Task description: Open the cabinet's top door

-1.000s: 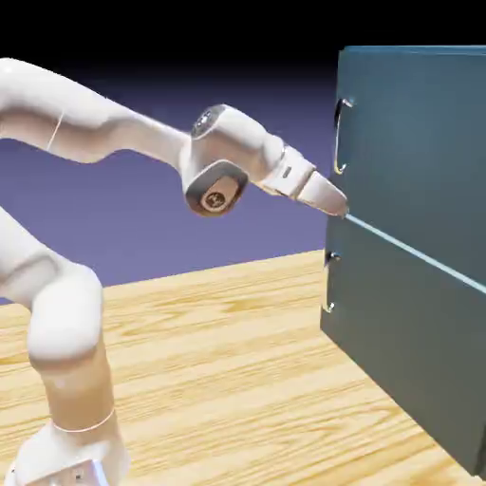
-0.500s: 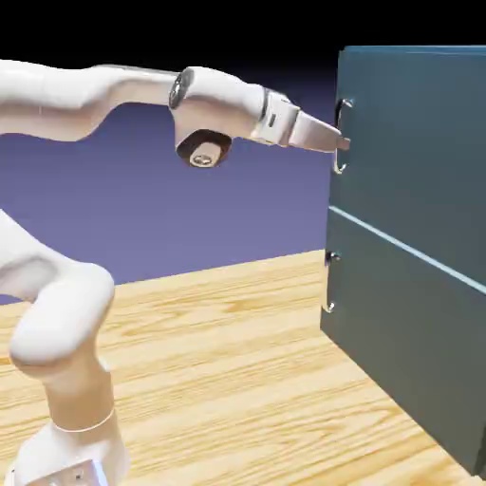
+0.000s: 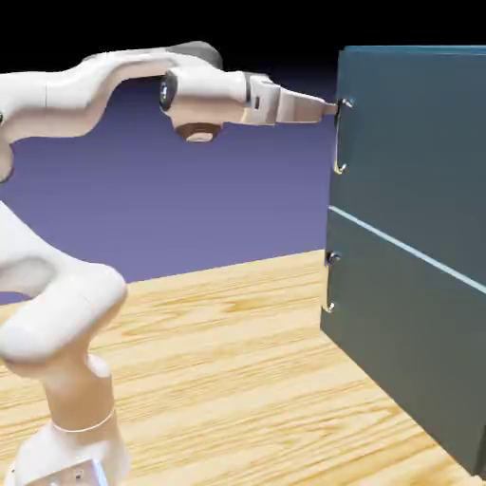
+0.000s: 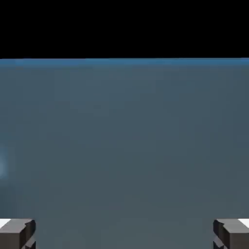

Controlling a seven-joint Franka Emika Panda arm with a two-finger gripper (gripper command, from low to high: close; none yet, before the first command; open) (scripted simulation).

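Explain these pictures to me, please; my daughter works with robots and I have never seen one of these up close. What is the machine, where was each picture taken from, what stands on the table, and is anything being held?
The machine is a white robot arm, drawn by computer, with a two-finger gripper at its end. One picture looks on from outside: the arm reaches over a wooden table to a dark teal cabinet, which has an upper door and a lower one, both closed, each with a silver handle.

The other picture comes from a camera on the hand. It shows the cabinet's front, with the two grey fingertips wide apart at the bottom corners. Nothing shows between them but that front, so nothing appears to be held. The gripper is up by the upper handle; I can't tell whether they touch.
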